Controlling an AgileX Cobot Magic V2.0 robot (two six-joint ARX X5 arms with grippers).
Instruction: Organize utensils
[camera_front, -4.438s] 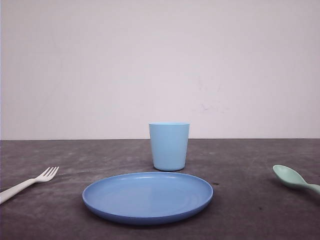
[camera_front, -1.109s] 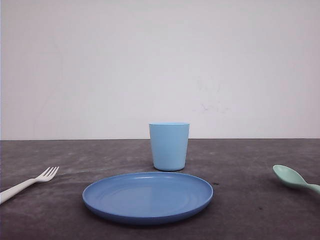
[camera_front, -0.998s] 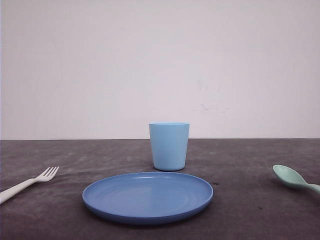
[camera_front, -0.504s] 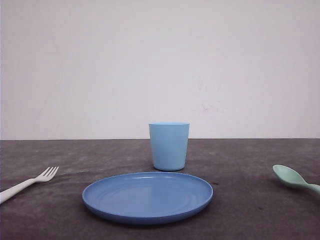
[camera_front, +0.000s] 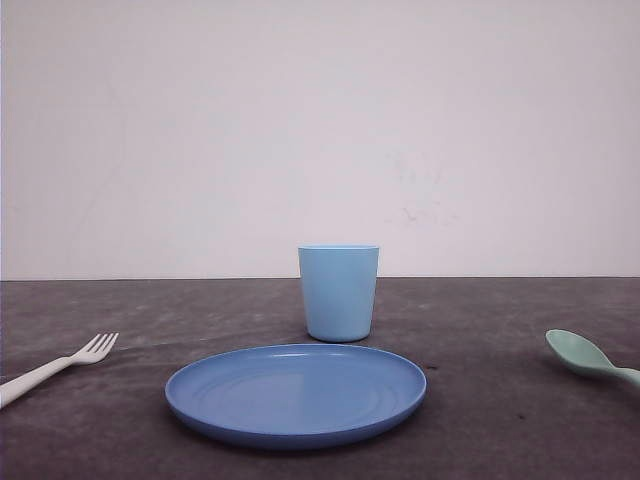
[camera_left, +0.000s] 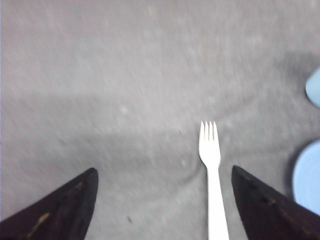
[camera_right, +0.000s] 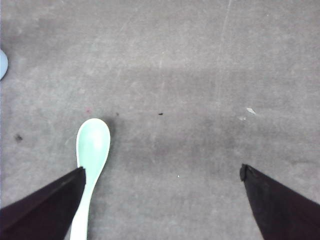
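The blue plate (camera_front: 296, 394) sits on the dark table (camera_front: 500, 420) and serves as the landmark: the light blue cup (camera_front: 339, 292) stands upright just behind it, the white fork (camera_front: 58, 366) lies flat well off to its left with tines pointing toward the far side, and the mint-green spoon (camera_front: 586, 357) lies flat well off to its right, bowl facing up. In the left wrist view, the left gripper (camera_left: 164, 186) is spread wide with nothing between its dark fingers (camera_left: 65, 205); the fork (camera_left: 212, 177) lies on the table inside that gap, nearer the finger on the plate's side and touching neither, its handle running back toward the wrist. In the right wrist view, the right gripper (camera_right: 162, 181) is likewise wide apart and holds nothing; the spoon (camera_right: 90, 165) lies just beside one finger (camera_right: 45, 207), the one on the plate's side, its bowl ahead of the fingertip and its handle alongside that finger's edge.
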